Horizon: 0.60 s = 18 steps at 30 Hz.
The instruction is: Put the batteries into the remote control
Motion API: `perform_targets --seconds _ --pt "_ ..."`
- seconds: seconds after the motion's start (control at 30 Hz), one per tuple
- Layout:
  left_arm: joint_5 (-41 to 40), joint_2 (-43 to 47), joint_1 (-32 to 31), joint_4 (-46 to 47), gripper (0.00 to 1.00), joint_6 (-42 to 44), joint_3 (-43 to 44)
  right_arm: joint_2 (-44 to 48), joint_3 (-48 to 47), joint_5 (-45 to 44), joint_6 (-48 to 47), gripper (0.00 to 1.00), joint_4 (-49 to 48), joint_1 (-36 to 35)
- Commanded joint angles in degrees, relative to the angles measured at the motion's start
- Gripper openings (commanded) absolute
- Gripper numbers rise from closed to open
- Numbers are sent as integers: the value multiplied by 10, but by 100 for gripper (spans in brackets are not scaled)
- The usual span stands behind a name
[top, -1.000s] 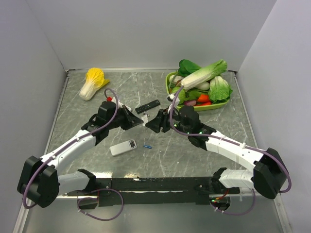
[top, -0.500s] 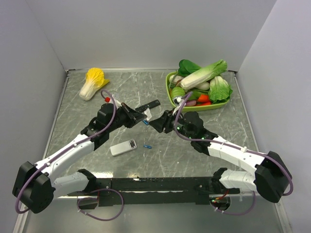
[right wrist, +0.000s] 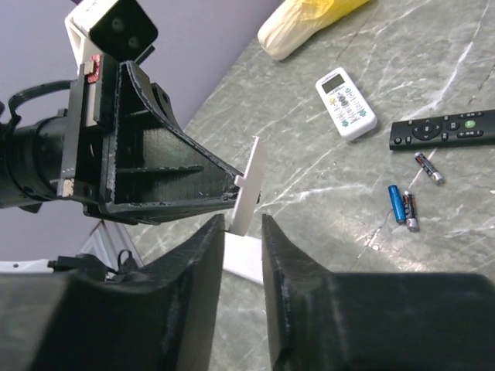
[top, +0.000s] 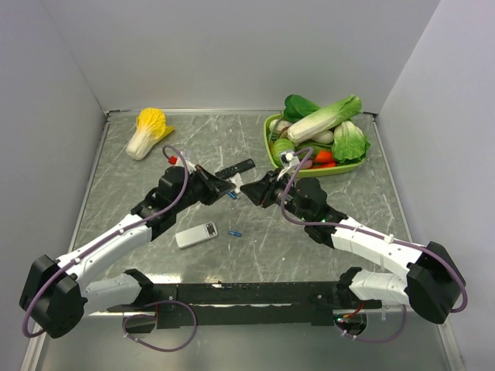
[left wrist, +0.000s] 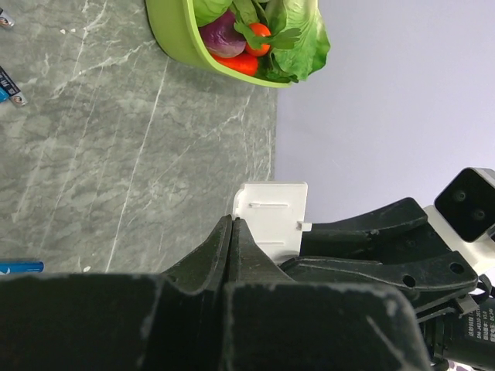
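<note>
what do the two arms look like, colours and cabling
The left arm and right arm have white links, black joints and black bases. A purple cable loops along each. The fingers are black tapering wedges.

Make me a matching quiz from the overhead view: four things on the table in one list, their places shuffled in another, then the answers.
1. yellow-and-white napa cabbage
2. slim black remote
3. small white remote lying face down
4. green tray of vegetables

A. far right corner
B. beside a blue cylindrical battery
C. far left corner
D. mid-table, left of the tray

Pairs: 1-C, 2-D, 3-B, 4-A
</note>
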State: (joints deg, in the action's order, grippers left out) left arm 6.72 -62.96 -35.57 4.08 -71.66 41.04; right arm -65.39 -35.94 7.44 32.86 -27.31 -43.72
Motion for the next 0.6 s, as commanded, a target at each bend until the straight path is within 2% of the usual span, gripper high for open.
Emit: perform_targets --seconds 0.0,0.13,0.17,0.2,0.23,0.33,0.37,0.47,0.57 --pt "-19 4 -5 19 1 -9 18 1 -17 -2 -10 28 -30 0" --pt "-22 2 -8 9 2 -7 23 2 -19 -13 -30 13 -22 -7" --pt "-22 2 -10 7 4 -5 24 3 -20 -18 -34 9 -19 -9" --pt "-24 3 -11 5 6 -3 25 3 -22 -23 -44 1 -12 -12" --pt "-28 6 -12 0 9 -2 26 6 -23 -36 -49 0 -7 -14" --pt "-35 14 -13 -16 31 2 30 11 -28 -66 -89 0 21 -26" --pt "-37 18 -13 -24 44 2 33 14 -28 -91 -102 0 27 -34" --pt "-47 33 -13 -67 64 -4 46 25 -28 -147 -161 0 44 -45" --pt "-56 42 -13 -111 68 -16 69 29 -29 -196 -232 0 46 -68"
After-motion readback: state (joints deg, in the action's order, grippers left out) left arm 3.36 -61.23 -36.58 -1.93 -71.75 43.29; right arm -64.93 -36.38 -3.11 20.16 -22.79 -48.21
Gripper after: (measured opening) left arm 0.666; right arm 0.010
